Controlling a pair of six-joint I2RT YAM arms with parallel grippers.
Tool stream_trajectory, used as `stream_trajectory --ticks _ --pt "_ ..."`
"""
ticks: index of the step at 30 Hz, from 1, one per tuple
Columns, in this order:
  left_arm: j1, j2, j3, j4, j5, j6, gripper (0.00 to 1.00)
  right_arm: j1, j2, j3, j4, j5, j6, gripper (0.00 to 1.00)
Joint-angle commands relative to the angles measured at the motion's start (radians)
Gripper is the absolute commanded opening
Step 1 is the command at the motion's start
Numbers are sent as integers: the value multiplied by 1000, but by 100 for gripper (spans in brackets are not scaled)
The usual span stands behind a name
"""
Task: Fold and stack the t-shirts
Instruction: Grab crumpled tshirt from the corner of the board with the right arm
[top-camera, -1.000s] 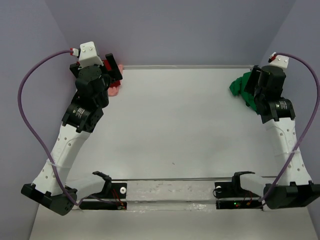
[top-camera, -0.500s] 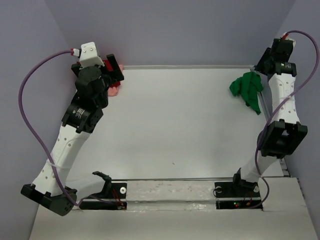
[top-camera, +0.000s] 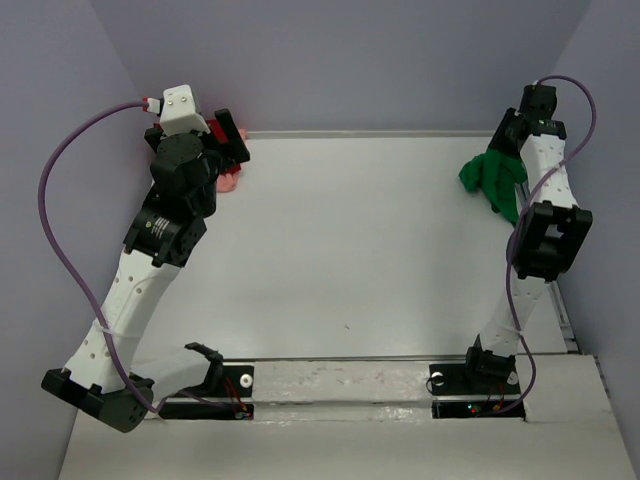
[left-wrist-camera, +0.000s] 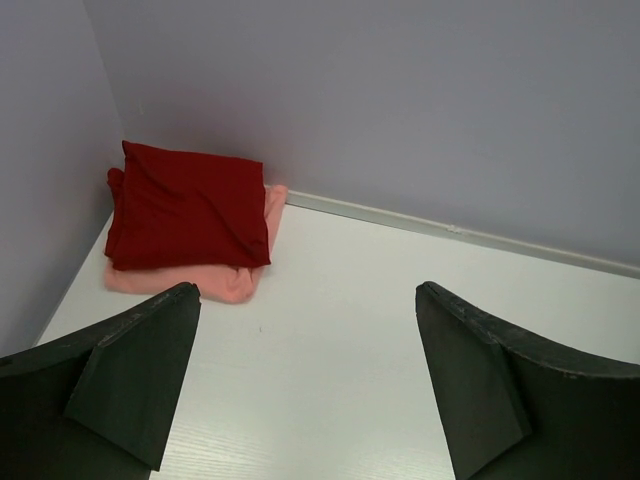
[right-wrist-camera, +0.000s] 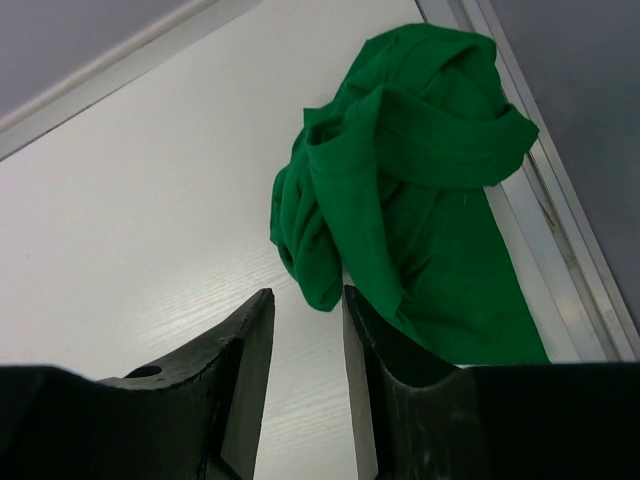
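Dark red t-shirt (left-wrist-camera: 188, 205): we are seeing it lying folded on top of the salmon pink t-shirt (left-wrist-camera: 235, 282), in the far left corner of the table (top-camera: 350, 250).
Left tool (left-wrist-camera: 306, 298): it is hovering near that pile, spread wide and gripping nothing.
Green t-shirt (right-wrist-camera: 400, 190): it is lying crumpled at the table's far right edge.
Right tool (right-wrist-camera: 307, 296): we are finding it hanging close to this shirt, showing a narrow gap and gripping nothing.

No readable text, labels or numbers anywhere.

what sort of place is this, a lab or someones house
Probably a robot lab cell: a white table boxed by plain lavender walls, left arm and right arm bolted at its near edge, a crumpled green shirt to work on.
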Motion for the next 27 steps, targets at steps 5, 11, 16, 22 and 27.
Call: stream_trajectory --ticks 5,11,16,22,27 --pt "5 -33 -23 59 -4 7 99 -17 47 126 26 -9 -18 40" --pt "5 -51 -42 61 -9 0 99 -63 70 110 19 43 9 39" --pt "3 -56 -49 64 -2 -12 99 -73 91 82 28 37 17 38" --pt "3 -43 -46 59 13 -15 99 -73 139 111 34 -9 6 38" --pt "3 -39 -45 62 7 -9 99 -73 162 108 39 -55 3 38"
